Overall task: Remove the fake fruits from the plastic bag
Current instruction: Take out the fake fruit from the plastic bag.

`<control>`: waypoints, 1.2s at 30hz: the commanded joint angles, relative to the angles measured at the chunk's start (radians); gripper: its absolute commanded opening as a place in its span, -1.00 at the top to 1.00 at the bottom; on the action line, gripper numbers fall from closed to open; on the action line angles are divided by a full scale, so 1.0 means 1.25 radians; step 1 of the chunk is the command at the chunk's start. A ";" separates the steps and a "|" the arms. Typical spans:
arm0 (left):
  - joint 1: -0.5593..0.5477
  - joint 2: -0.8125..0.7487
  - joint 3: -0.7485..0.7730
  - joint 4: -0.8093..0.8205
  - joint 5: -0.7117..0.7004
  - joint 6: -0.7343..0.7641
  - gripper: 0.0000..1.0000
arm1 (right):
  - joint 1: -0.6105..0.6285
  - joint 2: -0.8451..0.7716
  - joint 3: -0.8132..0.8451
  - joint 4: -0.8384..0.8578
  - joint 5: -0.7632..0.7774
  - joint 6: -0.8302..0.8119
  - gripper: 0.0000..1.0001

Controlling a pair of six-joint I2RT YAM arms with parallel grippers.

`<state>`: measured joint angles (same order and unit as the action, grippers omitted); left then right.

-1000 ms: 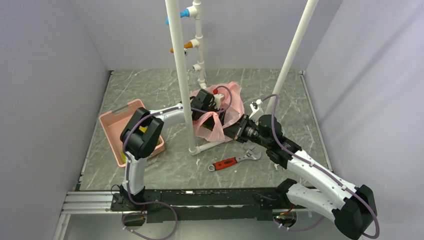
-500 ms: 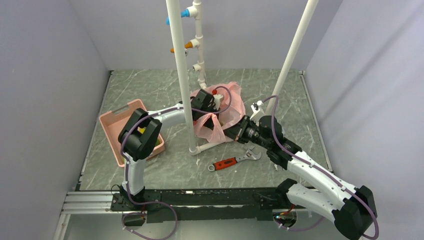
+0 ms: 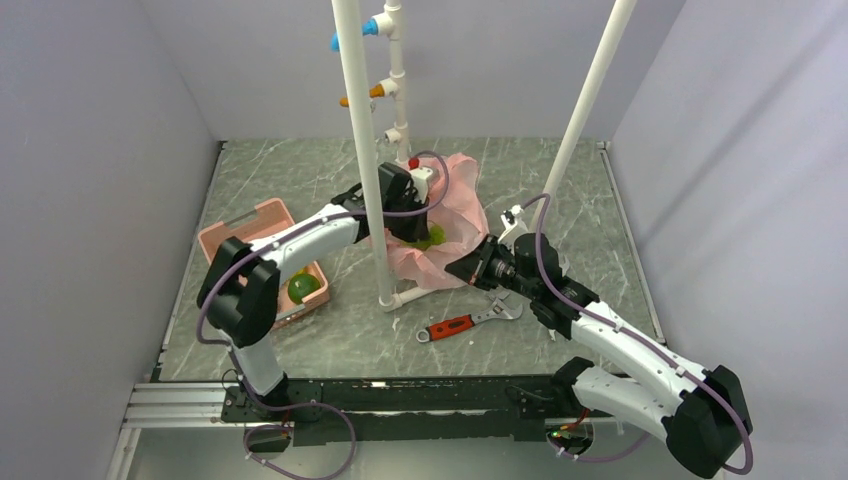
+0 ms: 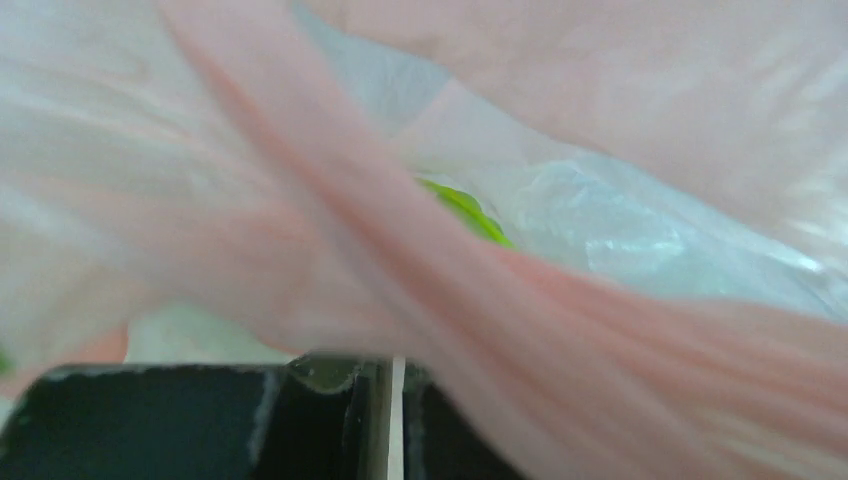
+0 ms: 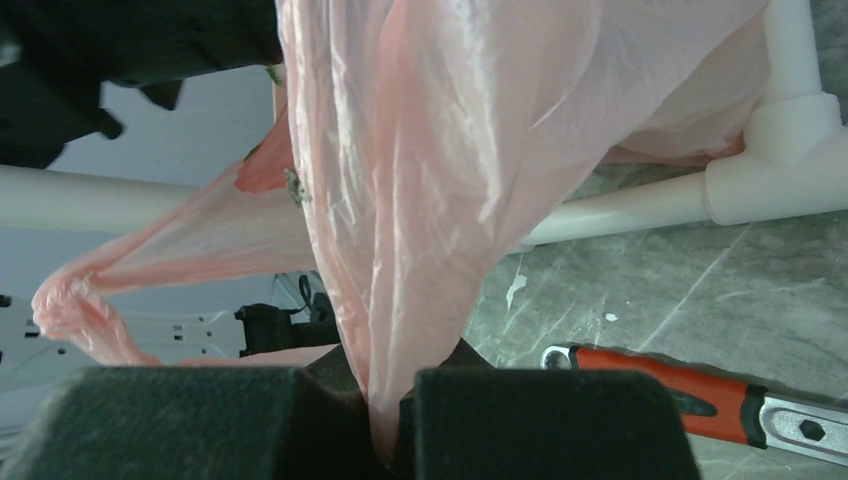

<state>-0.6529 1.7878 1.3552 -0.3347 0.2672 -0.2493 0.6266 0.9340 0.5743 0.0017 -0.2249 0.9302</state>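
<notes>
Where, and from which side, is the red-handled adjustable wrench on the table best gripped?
Grip the red-handled metal adjustable wrench across its red handle, coming straight down from above with the jaws set crosswise. It lies flat on the grey marbled table, and the handle is its straight, narrow, unobstructed part.

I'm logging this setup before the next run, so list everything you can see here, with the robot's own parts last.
plastic bag: one, translucent pink, mid-table by the pipe frame, stretched between both grippers
fake fruit: one, green, showing at the bag beneath the left arm's wrist
fake fruit in basket: at least two, one green and one yellow, in the basket
basket: one, rigid pink, left side of the table
adjustable wrench: one, red handle and steel head, near the front of the bag
pipe frame: one, white with blue and orange fittings, standing mid-table
table: one, grey marble pattern
left gripper: black, fingers nearly together, seemingly pinching bag film
right gripper: black, shut on the bag
</notes>
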 commanded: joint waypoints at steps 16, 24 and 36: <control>0.047 -0.293 -0.053 -0.081 -0.124 0.010 1.00 | -0.017 0.045 -0.023 0.068 0.029 -0.051 1.00; 0.058 -0.384 -0.084 -0.125 -0.194 0.022 1.00 | -0.024 0.058 -0.011 0.074 0.032 -0.062 1.00; 0.102 -0.570 -0.097 -0.235 -0.385 0.040 1.00 | -0.051 0.111 0.002 0.109 -0.003 -0.075 1.00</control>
<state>-0.5453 1.1568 1.2148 -0.5842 -0.0887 -0.2386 0.5743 1.0584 0.5488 0.0700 -0.2123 0.8555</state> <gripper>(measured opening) 0.051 0.008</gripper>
